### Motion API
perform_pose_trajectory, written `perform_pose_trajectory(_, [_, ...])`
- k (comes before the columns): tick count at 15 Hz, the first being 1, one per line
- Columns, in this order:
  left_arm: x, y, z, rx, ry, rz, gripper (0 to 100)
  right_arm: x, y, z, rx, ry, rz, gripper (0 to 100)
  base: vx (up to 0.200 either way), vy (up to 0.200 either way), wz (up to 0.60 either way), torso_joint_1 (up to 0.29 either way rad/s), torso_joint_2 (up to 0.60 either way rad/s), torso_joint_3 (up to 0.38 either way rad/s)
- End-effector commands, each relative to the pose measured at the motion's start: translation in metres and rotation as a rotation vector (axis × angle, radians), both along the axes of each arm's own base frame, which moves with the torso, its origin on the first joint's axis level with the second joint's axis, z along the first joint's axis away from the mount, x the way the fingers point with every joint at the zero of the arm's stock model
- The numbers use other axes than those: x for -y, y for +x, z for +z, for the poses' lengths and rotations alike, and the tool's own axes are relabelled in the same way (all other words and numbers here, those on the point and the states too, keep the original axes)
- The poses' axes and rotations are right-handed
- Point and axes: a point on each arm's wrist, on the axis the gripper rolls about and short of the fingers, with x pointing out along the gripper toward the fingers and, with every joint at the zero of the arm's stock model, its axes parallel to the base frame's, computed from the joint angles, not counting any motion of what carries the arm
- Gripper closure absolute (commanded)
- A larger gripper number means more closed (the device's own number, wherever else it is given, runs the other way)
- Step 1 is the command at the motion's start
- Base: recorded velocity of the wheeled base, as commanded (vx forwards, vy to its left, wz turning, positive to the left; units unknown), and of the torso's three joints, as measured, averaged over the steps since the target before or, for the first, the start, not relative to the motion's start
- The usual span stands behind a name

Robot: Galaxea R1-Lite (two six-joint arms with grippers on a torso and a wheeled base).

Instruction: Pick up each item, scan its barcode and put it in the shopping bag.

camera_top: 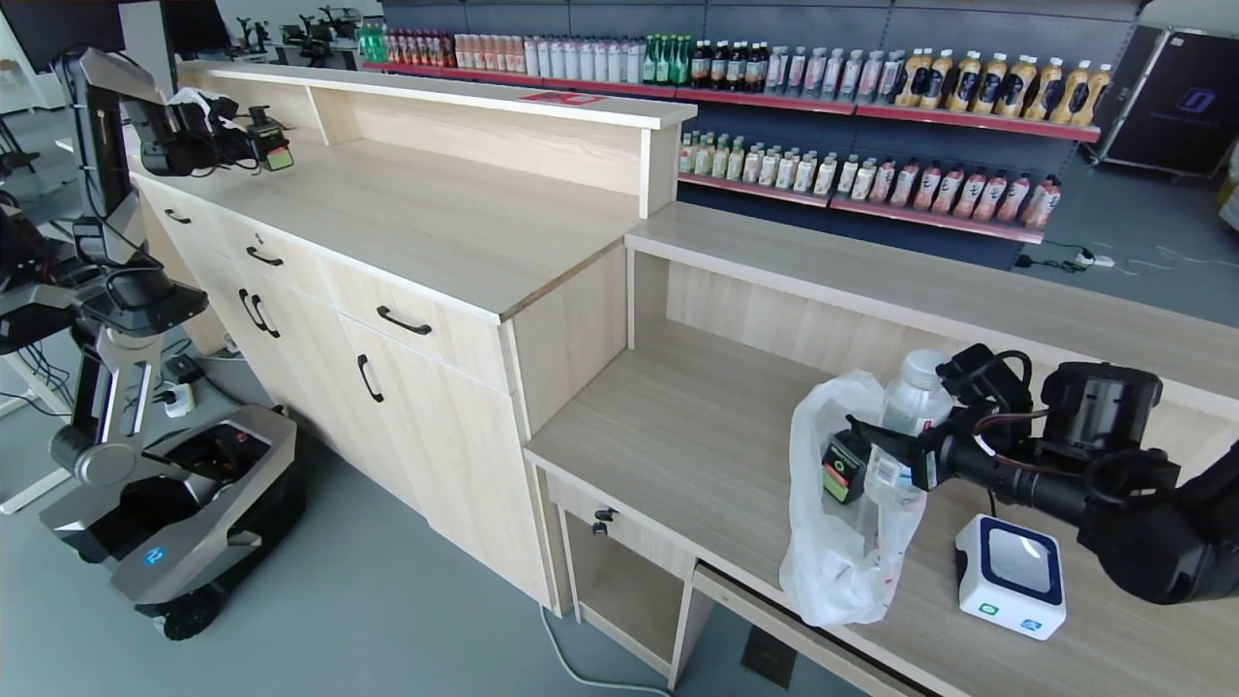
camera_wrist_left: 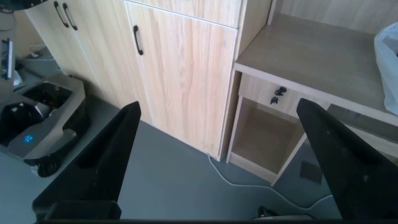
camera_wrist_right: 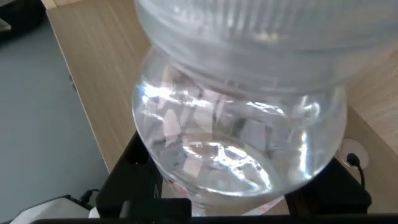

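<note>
Wooden counter (camera_top: 697,445): right fingers (camera_top: 886,438) around 1 bottle (camera_top: 908,405) at bag (camera_top: 823,561); left fingers (camera_wrist_left: 99,162) wide.

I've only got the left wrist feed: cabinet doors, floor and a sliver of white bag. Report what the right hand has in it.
Observer: The right hand is shut on a clear bottle, held upright.
Operator: Give me the bottle's position against the bag.
Observer: It is at the mouth of the shopping bag; its lower part shows through the thin plastic.
Operator: Now locate the scanner.
Observer: The scanner sits on the lower counter, just beside the bag, on the robot's right of it.
</note>
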Motion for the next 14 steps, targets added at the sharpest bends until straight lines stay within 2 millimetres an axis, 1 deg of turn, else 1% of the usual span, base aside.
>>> perform_pose_trajectory(1, [0.000, 0.000, 0.000, 0.000, -0.001, 0.000, 0, -0.002, 0.011, -0.038, -0.079, 0.004, 0.042, 100, 0.000, 0.000, 0.00, 0.000, 0.00, 0.000])
perform_pose_trajectory(3, [0.000, 0.000, 0.000, 0.000, 0.000, 0.000, 0, -0.002, 0.016, -0.050, -0.068, 0.011, 0.074, 100, 0.000, 0.000, 0.00, 0.000, 0.00, 0.000])
perform_pose_trajectory(7, [0.000, 0.000, 0.000, -0.002, 0.000, 0.000, 0, -0.003, 0.027, -0.077, -0.076, 0.012, 0.077, 100, 0.000, 0.000, 0.00, 0.000, 0.00, 0.000])
perform_pose_trajectory(9, [0.000, 0.000, 0.000, 0.000, 0.000, 0.000, 0, -0.003, 0.032, -0.086, -0.057, 0.018, 0.087, 100, 0.000, 0.000, 0.00, 0.000, 0.00, 0.000])
perform_pose_trajectory(12, [0.000, 0.000, 0.000, 0.000, 0.000, 0.000, 0, -0.004, 0.034, -0.095, -0.085, 0.030, 0.123, 100, 0.000, 0.000, 0.00, 0.000, 0.00, 0.000])
perform_pose_trajectory(14, [0.000, 0.000, 0.000, 0.000, 0.000, 0.000, 0, -0.003, 0.039, -0.104, -0.087, 0.035, 0.135, 100, 0.000, 0.000, 0.00, 0.000, 0.00, 0.000])
